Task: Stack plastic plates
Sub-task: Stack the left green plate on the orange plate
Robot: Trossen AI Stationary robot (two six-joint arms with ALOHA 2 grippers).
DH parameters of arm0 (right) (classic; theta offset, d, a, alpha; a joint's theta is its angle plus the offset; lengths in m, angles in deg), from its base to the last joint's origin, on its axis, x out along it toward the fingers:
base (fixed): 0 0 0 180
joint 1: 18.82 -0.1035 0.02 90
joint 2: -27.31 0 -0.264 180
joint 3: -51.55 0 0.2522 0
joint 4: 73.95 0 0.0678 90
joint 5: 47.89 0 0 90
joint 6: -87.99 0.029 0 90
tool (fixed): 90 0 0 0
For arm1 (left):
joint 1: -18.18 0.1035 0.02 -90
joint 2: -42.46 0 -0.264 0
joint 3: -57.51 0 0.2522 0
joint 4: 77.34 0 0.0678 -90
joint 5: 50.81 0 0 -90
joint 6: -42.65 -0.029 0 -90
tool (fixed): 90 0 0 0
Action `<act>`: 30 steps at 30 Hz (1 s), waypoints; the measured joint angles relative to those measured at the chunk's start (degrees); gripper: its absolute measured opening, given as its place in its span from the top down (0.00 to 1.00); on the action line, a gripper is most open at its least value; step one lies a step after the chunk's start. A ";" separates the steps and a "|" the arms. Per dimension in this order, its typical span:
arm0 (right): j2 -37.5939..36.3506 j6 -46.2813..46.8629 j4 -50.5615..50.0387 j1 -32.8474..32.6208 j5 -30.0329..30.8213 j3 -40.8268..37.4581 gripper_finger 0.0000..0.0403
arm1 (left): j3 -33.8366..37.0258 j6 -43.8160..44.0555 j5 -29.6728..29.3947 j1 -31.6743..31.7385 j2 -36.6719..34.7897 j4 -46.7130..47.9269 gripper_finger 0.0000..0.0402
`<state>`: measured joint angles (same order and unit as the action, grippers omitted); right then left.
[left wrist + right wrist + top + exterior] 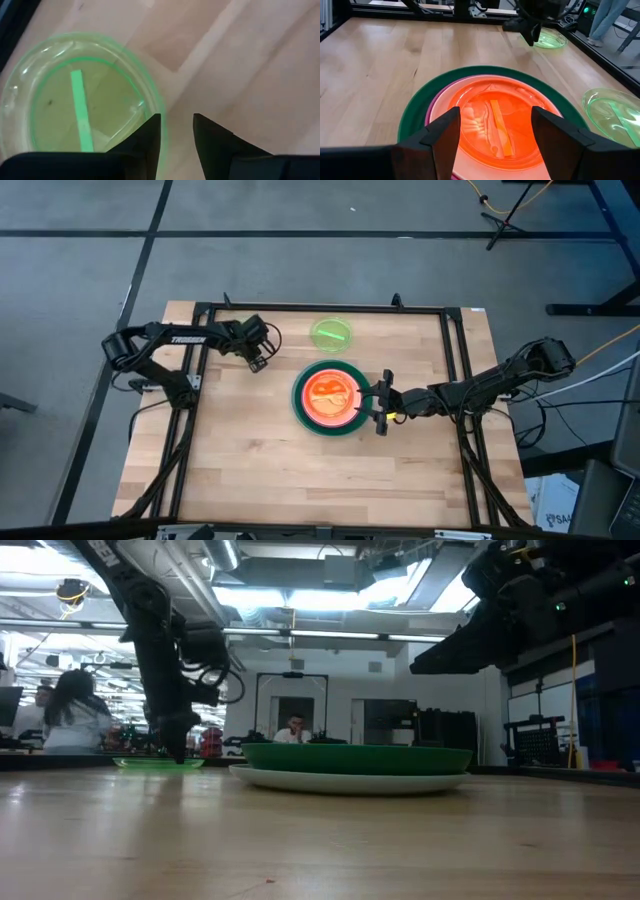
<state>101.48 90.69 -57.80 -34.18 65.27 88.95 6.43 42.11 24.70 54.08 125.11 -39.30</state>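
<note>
A stack of plates (328,397) sits mid-table: an orange plate (497,122) on top, pink rims beneath it, a dark green plate (300,412) below, and a pale plate (340,781) at the base. Just behind the stack lies a lime plate (332,334); the right wrist view shows a second lime plate (612,112). The right gripper (380,404), jaws spread wide, hovers at the stack's right edge. The left gripper (176,135), jaws narrowly apart, hangs beside the lime plate's rim.
</note>
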 joint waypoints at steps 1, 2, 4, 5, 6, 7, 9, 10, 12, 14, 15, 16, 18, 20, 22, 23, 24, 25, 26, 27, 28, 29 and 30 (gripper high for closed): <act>0.00 0.00 0.00 0.00 0.00 0.00 0.42 | 0.00 -0.04 -1.17 0.07 0.74 -0.27 0.73; 0.00 0.00 0.00 0.00 0.00 0.00 0.42 | 0.00 -0.02 -2.08 0.15 1.48 -0.27 0.73; 0.00 0.00 0.00 0.00 0.00 0.00 0.42 | 0.00 -0.05 -3.21 0.49 2.70 -0.17 0.73; 0.00 0.00 -0.02 0.00 0.00 0.00 0.42 | 0.02 -0.04 -3.75 0.67 3.13 -0.40 0.73; 0.00 0.00 -0.01 0.00 0.00 0.00 0.42 | 0.00 -0.04 -4.19 0.71 3.31 -0.62 0.73; 0.00 0.00 0.00 0.00 0.00 0.00 0.42 | 0.00 -0.04 -4.40 0.81 3.45 -0.92 0.73; 0.00 0.00 -0.02 0.00 -0.01 0.00 0.42 | 0.00 -0.04 -4.63 0.88 3.49 -1.39 0.73; 0.00 0.00 -0.03 0.00 0.00 0.00 0.42 | 0.00 -0.04 -4.83 0.89 3.55 -1.75 0.73; 0.00 0.00 -0.03 0.00 -0.02 0.00 0.42 | 0.00 -0.05 -4.87 0.92 3.55 -1.69 0.73; 0.00 -0.01 -0.02 0.00 0.00 0.00 0.42 | 0.00 -0.25 -4.81 0.89 3.55 -1.61 0.75; 0.00 -0.02 -0.04 0.00 -0.02 0.00 0.42 | 0.00 -0.42 -4.76 0.89 3.55 -1.57 0.77; 0.00 -0.01 -0.04 0.00 0.00 0.00 0.42 | 0.00 -0.59 -4.71 0.89 3.55 -1.54 0.79; 0.00 -0.02 -0.04 0.00 -0.02 0.00 0.42 | 0.00 -1.08 -4.69 0.91 3.55 -1.54 0.84; 0.00 -0.02 -0.04 0.00 -0.01 0.00 0.42 | 0.00 -1.50 -4.67 0.89 3.55 -1.52 0.90; 0.00 -0.01 -0.04 0.00 0.00 0.00 0.42 | 0.00 -1.55 -4.72 0.89 3.55 -1.52 0.96; 0.00 0.00 -0.04 0.00 -0.01 0.00 0.42 | 0.00 -1.55 -4.80 0.89 3.55 -1.54 0.98; 0.00 0.00 -0.04 0.00 -0.02 0.00 0.42 | 0.00 -1.57 -4.82 0.89 3.55 -1.56 0.99; 0.00 0.00 -0.04 0.00 -0.02 0.00 0.42 | 0.00 -1.68 -4.89 0.83 3.55 -1.56 0.99; 0.00 0.00 -0.04 0.00 -0.02 0.00 0.42 | 0.00 -1.98 -5.22 0.61 3.55 -1.56 0.99; 0.00 0.00 -0.04 0.00 -0.02 0.00 0.42 | 0.00 -2.43 -6.09 0.21 3.55 -1.52 0.99; 0.00 0.00 -0.04 0.00 -0.02 0.00 0.42 | 0.00 -2.76 -7.33 -0.37 3.55 -1.44 0.99; 0.00 0.00 -0.04 0.00 -0.02 0.00 0.42 | 0.00 -2.81 -8.36 -1.12 3.55 -1.34 0.99; 0.00 0.00 -0.04 0.00 -0.02 0.00 0.42 | 0.00 -2.75 -9.12 -2.20 3.55 -1.32 0.99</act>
<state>101.48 90.69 -57.84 -34.18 65.25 88.95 6.43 39.36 15.58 51.88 128.65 -40.62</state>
